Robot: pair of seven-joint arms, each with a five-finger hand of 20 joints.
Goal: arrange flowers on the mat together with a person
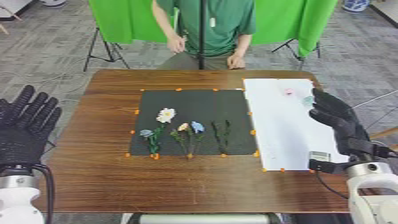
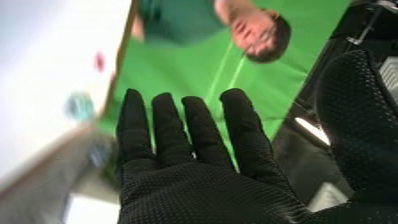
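Note:
My right hand (image 1: 336, 114) is open above the right edge of the white sheet (image 1: 298, 127); its straight fingers and thumb, holding nothing, fill out the right wrist view as the black glove (image 2: 200, 187). My left hand (image 1: 27, 125) is open off the table's left edge. On the dark mat (image 1: 182, 96) lie a white flower (image 1: 166, 115), a blue flower (image 1: 147, 133) with leafy stem, a cream flower (image 1: 183, 127), a light blue flower (image 1: 197, 127) and green stems (image 1: 223, 137). A pink flower (image 1: 289, 91) and a pale teal one (image 1: 309, 100) lie on the white sheet.
Across the brown table (image 1: 98, 170) a person (image 1: 213, 30) has one hand raised and the other low at the far edge. Orange markers (image 1: 253, 132) line the mat and sheet. My right wrist camera (image 1: 320, 156) is at the sheet's near right corner.

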